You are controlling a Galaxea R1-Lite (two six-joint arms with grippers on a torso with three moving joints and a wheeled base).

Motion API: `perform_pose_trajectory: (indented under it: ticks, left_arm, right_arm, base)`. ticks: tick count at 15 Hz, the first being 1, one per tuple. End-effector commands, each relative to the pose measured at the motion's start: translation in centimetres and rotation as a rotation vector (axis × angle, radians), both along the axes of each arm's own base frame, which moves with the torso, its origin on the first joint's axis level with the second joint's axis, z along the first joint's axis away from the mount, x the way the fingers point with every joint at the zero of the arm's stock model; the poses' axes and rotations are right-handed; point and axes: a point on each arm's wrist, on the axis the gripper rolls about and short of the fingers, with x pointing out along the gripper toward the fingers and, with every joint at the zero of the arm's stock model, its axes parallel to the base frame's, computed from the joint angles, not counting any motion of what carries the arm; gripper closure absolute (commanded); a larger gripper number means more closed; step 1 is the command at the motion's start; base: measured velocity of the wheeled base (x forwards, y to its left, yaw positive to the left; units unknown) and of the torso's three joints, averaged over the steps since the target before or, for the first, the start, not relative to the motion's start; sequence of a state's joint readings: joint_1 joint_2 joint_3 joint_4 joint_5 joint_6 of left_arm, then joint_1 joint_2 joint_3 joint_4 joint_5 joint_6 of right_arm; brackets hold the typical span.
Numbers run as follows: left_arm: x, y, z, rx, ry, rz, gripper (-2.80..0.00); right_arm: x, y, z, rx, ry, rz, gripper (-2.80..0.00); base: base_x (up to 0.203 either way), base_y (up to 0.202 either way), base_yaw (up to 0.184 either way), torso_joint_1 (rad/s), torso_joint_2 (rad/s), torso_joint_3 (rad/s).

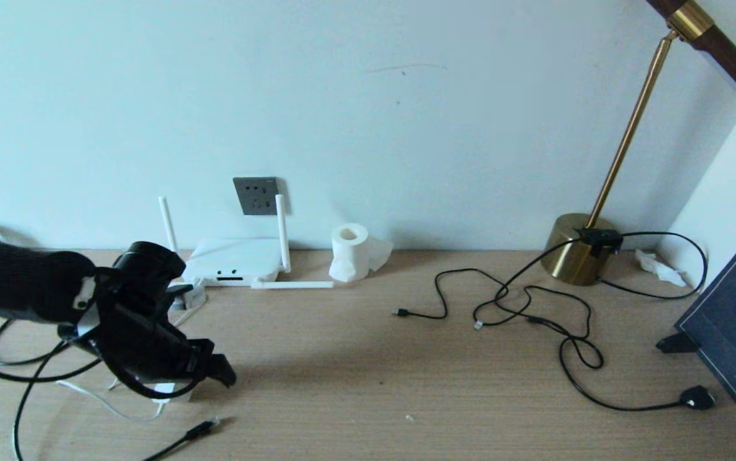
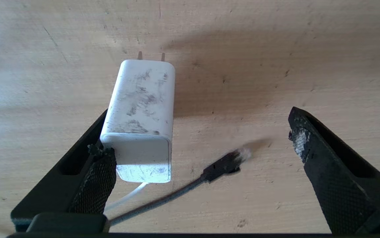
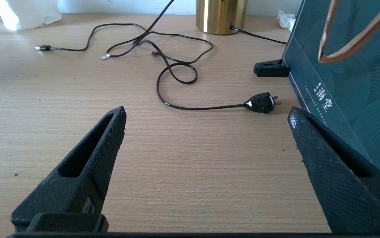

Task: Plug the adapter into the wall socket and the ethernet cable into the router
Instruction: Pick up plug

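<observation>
The left gripper (image 2: 196, 145) hangs low over the near left part of the table (image 1: 368, 371). Its fingers are spread wide apart and hold nothing. The adapter (image 2: 140, 119) lies on the wood between them, touching one finger (image 2: 94, 178) and well away from the other. Its two metal pins point away from the gripper. A thin white cord comes out of its back end.

The ethernet cable (image 2: 223, 163) lies just beside the adapter, also between the fingers. In the head view its plug end rests on the near left of the table, close to the front edge.

The router (image 1: 233, 262) sits far back on the left, against the wall. Two antennas stand up and one lies flat on the table. The wall socket (image 1: 257, 195) is on the wall just above the router, and nothing is plugged into it.

The right gripper (image 3: 206, 132) waits over the right side of the table, fingers wide open and empty, not far from a black plug (image 3: 261, 102) on a long black cord. A brass lamp (image 1: 582, 250) and a tissue roll (image 1: 350, 251) stand at the far side.

So I think the job is only starting. No plug is in yet. The adapter must be grabbed, lifted and pushed into the socket. Then the cable must go into the router.
</observation>
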State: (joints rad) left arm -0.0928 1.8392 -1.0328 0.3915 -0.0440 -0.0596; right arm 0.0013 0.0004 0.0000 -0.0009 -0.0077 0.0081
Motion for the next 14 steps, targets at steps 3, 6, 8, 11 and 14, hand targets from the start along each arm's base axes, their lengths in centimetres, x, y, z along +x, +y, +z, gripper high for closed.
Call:
perform_pose_trajectory:
  ticks: [3,6,8,11,14]
  left_arm:
    - [-0.2,-0.2,0.2,0.003,-0.016,-0.007,-2.8]
    - [-0.1,-0.4,-0.4,0.007,-0.03,-0.008,-2.8]
    - [-0.4,-0.5,-0.4,0.006,-0.039,-0.009,-2.8]
    - [-0.1,0.0,0.8,0.009,-0.087,0.006,-2.8]
    - [-0.1,0.2,1.4,0.01,-0.117,0.006,-2.8]
  right_arm:
    - [0.0,0.0,0.0,0.0,0.001,-0.001,-2.8]
    - [0.0,0.0,0.0,0.0,0.001,-0.001,-2.8]
    - [0.0,0.0,0.0,0.0,0.001,0.0,-2.8]
    - [0.0,0.0,0.0,0.0,0.001,0.0,-2.8]
    - [0.0,0.0,0.0,0.0,-0.001,0.0,-2.8]
  base:
    - [0.0,0.0,0.0,0.0,0.0,0.0]
    - [0.0,0.0,0.0,0.0,0.0,0.0]
    - [0.0,0.0,0.0,0.0,0.0,0.0]
    - [0.0,0.0,0.0,0.0,0.0,0.0]
    - [0.0,0.0,0.0,0.0,0.0,0.0]
